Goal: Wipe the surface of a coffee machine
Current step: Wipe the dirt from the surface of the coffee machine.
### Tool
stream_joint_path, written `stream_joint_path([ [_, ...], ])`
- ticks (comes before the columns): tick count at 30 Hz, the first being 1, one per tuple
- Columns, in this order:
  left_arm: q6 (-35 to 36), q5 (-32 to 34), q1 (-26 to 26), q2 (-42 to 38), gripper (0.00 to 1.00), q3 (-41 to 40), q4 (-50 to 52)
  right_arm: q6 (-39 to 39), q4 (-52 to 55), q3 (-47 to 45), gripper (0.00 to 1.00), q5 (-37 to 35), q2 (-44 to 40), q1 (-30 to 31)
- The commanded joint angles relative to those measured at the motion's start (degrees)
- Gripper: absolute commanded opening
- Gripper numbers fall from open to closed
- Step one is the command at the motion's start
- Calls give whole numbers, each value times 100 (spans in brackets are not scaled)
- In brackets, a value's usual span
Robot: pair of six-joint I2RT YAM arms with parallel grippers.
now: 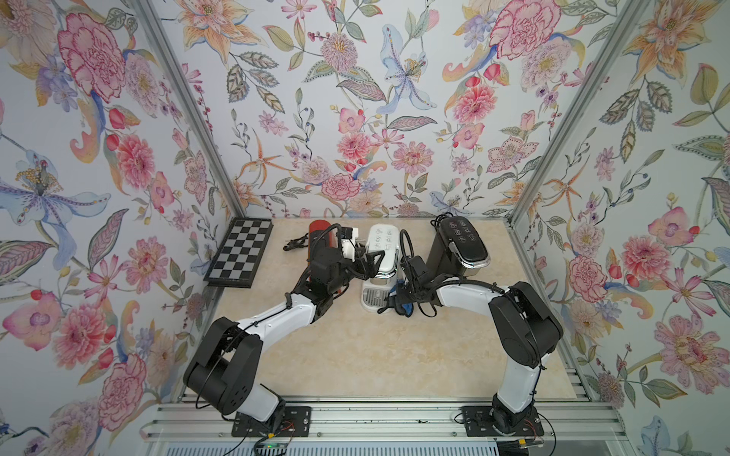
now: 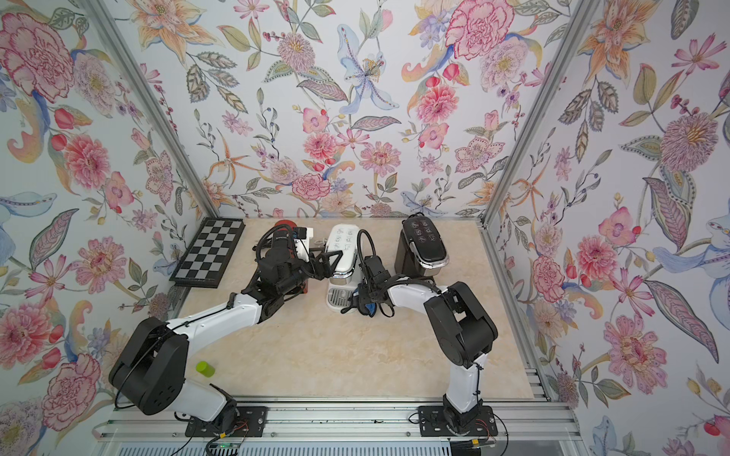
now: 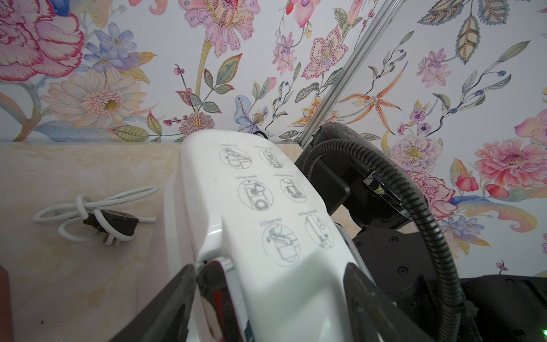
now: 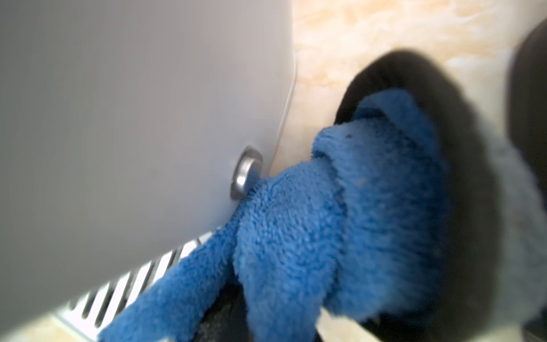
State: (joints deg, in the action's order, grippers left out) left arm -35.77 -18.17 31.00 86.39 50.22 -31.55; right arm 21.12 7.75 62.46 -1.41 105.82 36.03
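Note:
A white coffee machine [image 1: 381, 241] [image 2: 345, 244] with printed instruction icons on its lid [image 3: 266, 207] stands at the back middle of the table. My left gripper [image 1: 373, 262] [image 2: 330, 264] [image 3: 270, 268] straddles the front of its head, one finger against each side. My right gripper [image 1: 397, 306] [image 2: 357, 306] [image 4: 266, 311] is shut on a fluffy blue cloth [image 1: 403, 307] [image 4: 340, 207]. The cloth is pressed against the machine's lower right side [image 4: 118, 118], by a round metal button [image 4: 245, 171] and the slotted drip tray [image 1: 373, 298].
A black coffee machine [image 1: 462, 244] [image 2: 424, 244] stands just right of the white one. A red cylinder [image 1: 318, 229] and a coiled power cord [image 3: 97, 219] lie to its left. A chessboard [image 1: 241, 250] lies by the left wall. A small green object [image 2: 205, 368] sits near the left arm's base.

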Motion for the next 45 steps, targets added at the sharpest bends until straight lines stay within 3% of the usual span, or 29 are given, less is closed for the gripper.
stream_joint_path([
  [1,233,-189,39,-116,78,-89,78,268,-643,-213,2,1069,-323,289],
  [9,131,-266,28,-89,78,-207,-53,719,-1011,-658,2,1196,-693,395],
  [18,100,-248,29,-125,77,-327,7,425,-882,-475,2,1277,-1032,-571],
  [25,30,-280,20,-96,77,-372,0,-89,-413,495,3,1370,-1084,-684],
  [33,59,-257,25,-210,76,-385,119,-537,72,1869,4,1760,-870,-1253],
  [37,20,-267,27,-180,76,-390,81,-759,112,2606,4,2046,-402,-1412],
  [45,-35,-310,21,-184,75,-394,126,-492,96,4016,4,2873,889,-1530],
])
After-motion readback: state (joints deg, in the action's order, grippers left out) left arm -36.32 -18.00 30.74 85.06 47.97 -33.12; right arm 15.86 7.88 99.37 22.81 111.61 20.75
